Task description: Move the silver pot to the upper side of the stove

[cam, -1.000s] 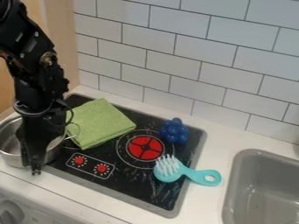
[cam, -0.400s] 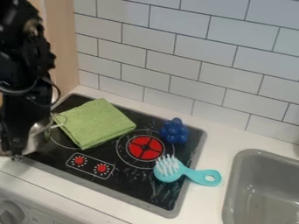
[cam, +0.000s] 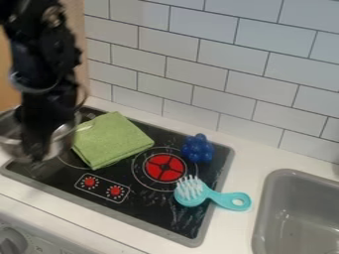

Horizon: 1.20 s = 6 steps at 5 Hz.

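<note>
In the camera view, the silver pot (cam: 65,135) is found at the left end of the stove (cam: 145,211), its handle directed toward the green cloth (cam: 111,140). The gripper (cam: 38,155) is set at the pot's near side; despite blur, the jaws are judged to be clamped on the wall, presumably so that the pot can be carried to the upper side, where the cloth may be snagged.

One silver pot (cam: 9,141), one folded cloth (cam: 112,140), one toy grape bunch (cam: 198,149), one bristle brush (cam: 192,196), one stove (cam: 152,206), one red burner disc (cam: 164,167), two red dials (cam: 90,182), one sink (cam: 263,198), one grey knob (cam: 11,239), one claw (cam: 37,158), one countertop (cam: 248,158)
</note>
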Each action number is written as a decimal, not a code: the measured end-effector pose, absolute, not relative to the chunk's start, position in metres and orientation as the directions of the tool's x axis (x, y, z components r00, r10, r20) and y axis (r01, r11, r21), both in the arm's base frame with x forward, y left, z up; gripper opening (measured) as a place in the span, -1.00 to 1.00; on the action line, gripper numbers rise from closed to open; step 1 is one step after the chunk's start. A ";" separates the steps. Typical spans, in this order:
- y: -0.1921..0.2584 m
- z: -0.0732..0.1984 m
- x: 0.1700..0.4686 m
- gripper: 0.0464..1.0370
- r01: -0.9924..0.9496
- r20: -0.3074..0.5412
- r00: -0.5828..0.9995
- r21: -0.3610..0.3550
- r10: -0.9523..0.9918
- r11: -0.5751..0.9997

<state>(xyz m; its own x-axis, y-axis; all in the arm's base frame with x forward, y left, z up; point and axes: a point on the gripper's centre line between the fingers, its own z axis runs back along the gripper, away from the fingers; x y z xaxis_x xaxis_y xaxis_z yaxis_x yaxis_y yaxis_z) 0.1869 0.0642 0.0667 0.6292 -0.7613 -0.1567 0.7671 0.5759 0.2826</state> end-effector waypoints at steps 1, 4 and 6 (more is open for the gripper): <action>0.052 0.067 0.209 -0.99 0.799 -0.138 0.580 0.290 -0.803 0.527; 0.049 0.047 0.253 -0.99 0.841 -0.139 0.518 0.262 -0.844 0.474; 0.050 0.031 0.260 -0.66 0.849 -0.155 0.511 0.242 -0.845 0.469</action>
<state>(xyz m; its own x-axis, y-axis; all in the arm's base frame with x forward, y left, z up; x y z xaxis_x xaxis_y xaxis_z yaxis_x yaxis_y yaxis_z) 0.2601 0.0501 0.0314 0.5111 -0.8453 -0.1553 0.8494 0.4692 0.2416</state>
